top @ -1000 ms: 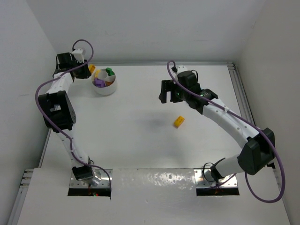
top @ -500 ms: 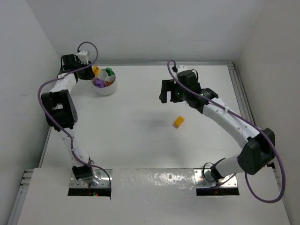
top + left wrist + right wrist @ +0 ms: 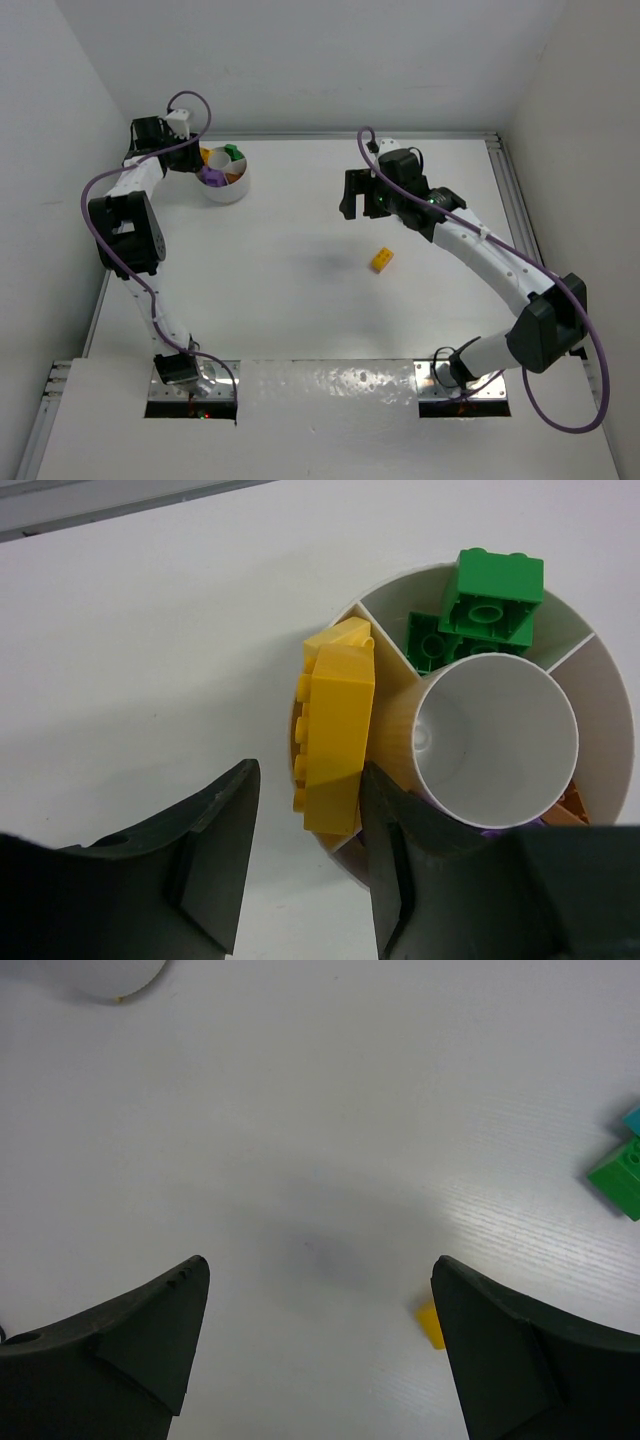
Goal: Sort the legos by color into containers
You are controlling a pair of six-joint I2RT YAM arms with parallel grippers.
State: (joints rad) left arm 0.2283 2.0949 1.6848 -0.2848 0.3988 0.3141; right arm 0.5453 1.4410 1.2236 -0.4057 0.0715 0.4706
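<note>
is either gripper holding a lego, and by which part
Nothing held: left gripper stands open by the yellow lego resting in the bowl; right gripper open, empty.

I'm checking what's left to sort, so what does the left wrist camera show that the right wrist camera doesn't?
Only the left wrist view: the inside of the round white plastic divided bowl, with a yellow toy brick lying tilted in one section just beyond the open left gripper, and green bricks in the next section. Only the right wrist view: a loose green brick, the corner of a teal brick and a small yellow brick on the white table, the last partly hidden by a finger of the open right gripper. Both: that table.
</note>
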